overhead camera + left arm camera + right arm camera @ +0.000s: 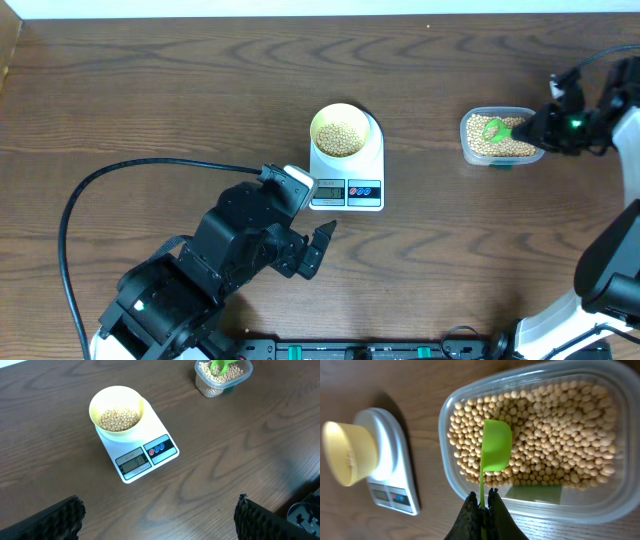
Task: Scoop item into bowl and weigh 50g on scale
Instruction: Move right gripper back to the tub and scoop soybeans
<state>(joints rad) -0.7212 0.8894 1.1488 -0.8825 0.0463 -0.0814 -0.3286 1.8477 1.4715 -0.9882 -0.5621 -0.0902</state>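
- The white digital kitchen scale [346, 165] lies near the table's centre in the overhead view, with its display at its 6 o'clock end.
- The pale yellow bowl [116, 411] stands on the scale's platform at its 12 o'clock end. It is partly filled with beige beans [118, 418].
- The display's digits are too faint to read with certainty.
- The clear plastic tub [500, 137] sits at about 3 o'clock from the scale, well apart, and holds more beans. Its far end is cut off in the right wrist view.
- The right gripper [483, 502] is clamped on the handle of the green scoop [496, 450]. The fingers hide the handle's lower part, and the scoop's head lies over the tub's beans.
- The left gripper [159, 502] is spread wide and holds nothing, at about 7 o'clock from the scale. Its fingers are cropped by the frame's bottom edge.
- A green patch [535, 494] shows through the tub's wall, and what it is cannot be told.
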